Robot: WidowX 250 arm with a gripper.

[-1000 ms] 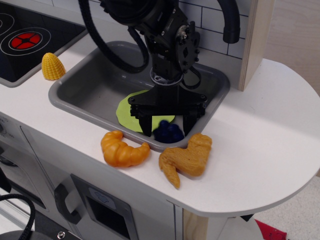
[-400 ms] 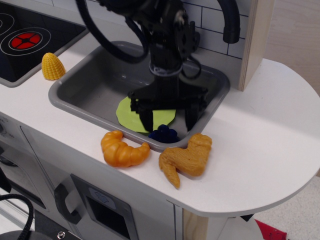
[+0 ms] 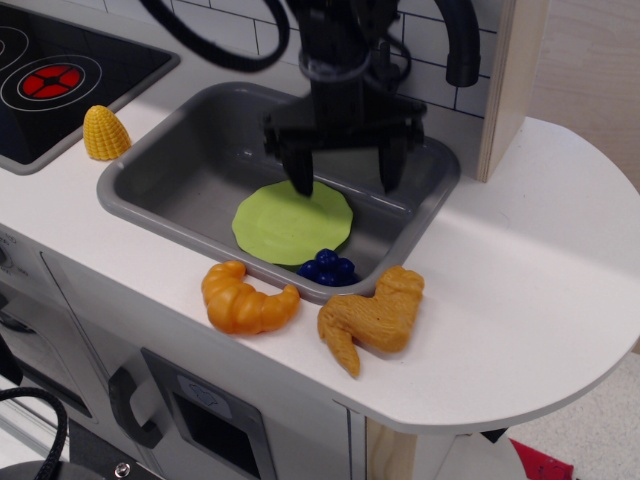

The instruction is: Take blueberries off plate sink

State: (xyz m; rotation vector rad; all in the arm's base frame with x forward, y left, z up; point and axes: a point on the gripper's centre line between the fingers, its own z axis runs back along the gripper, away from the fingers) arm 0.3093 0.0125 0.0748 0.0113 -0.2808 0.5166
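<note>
The dark-blue blueberries [image 3: 328, 268] lie in the grey sink [image 3: 190, 165], at its front right corner, just off the front edge of the lime-green plate [image 3: 288, 222]. The plate lies flat on the sink floor. My gripper [image 3: 345, 183] hangs open and empty above the plate's far edge, well above the berries, fingers pointing down.
An orange croissant [image 3: 245, 298] and a brown chicken piece [image 3: 375, 315] lie on the white counter in front of the sink. A yellow corn cob [image 3: 104, 132] stands left of the sink. A black stovetop with a red ring [image 3: 50, 80] is at far left. A wooden post [image 3: 512, 80] stands at right.
The gripper has let go of the blueberries in the sink's front right corner and risen up and back. The whole plate now shows.
</note>
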